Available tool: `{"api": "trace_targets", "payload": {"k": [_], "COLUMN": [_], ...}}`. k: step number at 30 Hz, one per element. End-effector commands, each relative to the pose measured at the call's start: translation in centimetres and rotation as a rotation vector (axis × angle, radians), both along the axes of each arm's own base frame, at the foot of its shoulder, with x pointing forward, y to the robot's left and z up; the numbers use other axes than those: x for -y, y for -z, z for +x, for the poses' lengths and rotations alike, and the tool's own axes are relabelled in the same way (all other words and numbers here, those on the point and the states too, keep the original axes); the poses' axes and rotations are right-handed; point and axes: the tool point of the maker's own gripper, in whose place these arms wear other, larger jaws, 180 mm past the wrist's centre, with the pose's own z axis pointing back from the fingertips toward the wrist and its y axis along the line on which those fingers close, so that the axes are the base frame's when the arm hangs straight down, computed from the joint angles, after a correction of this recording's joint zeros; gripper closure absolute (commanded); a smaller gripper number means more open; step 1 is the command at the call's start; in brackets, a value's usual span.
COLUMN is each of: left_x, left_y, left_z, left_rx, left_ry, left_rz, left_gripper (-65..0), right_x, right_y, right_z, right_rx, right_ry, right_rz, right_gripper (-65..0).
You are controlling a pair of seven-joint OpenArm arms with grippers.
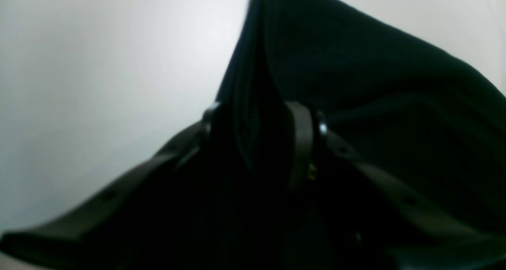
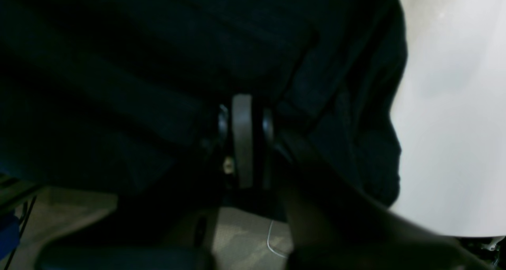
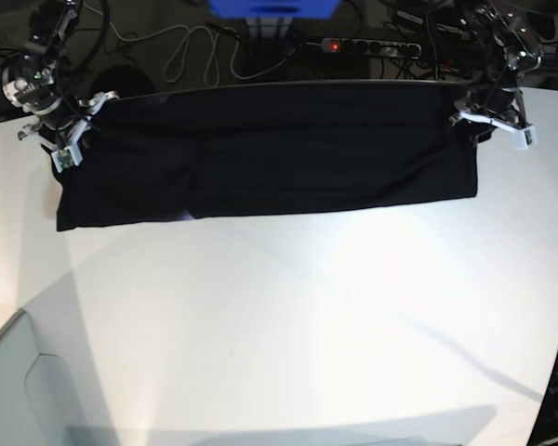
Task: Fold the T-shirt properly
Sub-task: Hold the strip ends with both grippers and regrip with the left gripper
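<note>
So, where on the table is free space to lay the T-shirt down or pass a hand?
The white table is bare from the hanging lower edge of the T-shirt to the near edge. The far edge is crowded: the shirt is stretched between the right gripper and the left gripper, with cables behind.

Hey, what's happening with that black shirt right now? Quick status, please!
Left claw still part open around a shirt edge, right claw clamped on the shirt. Black T-shirt stretched out between them over the white table. Nothing in the way.
</note>
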Motion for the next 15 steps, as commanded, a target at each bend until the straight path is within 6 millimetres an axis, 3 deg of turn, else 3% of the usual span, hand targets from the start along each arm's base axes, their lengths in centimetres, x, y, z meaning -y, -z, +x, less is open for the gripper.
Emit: {"api": "trace_targets", "payload": {"k": [1, 5, 11, 13, 15], "left_x": [-0.7, -0.6, 1.3, 1.2, 0.7], "left_y": [-1.1, -2.3, -7.3, -7.2, -5.8], "left_z": [0.5, 0.8, 1.6, 1.7, 1.5], "left_rx": [0.040, 0.064, 0.200, 0.193, 0.156], "left_ry": [0.002, 0.017, 0.072, 0.071, 0.052], "left_rz": [0.022, 0.044, 0.047, 0.055, 0.056], "left_gripper": [-22.2, -22.2, -22.2, -22.2, -22.2], "right_x": [0.0, 0.0, 0.0, 0.0, 0.0], "right_y": [-0.7, -0.7, -0.8, -0.8, -0.8], "right_z": [0.4, 0.4, 0.5, 0.6, 0.6], "right_rx": [0.023, 0.023, 0.027, 0.028, 0.028], "right_ry": [-0.029, -0.030, -0.031, -0.030, -0.030], "right_rz": [-0.005, -0.005, -0.005, -0.005, -0.005], "right_gripper": [0.0, 0.0, 0.0, 0.0, 0.0]}}
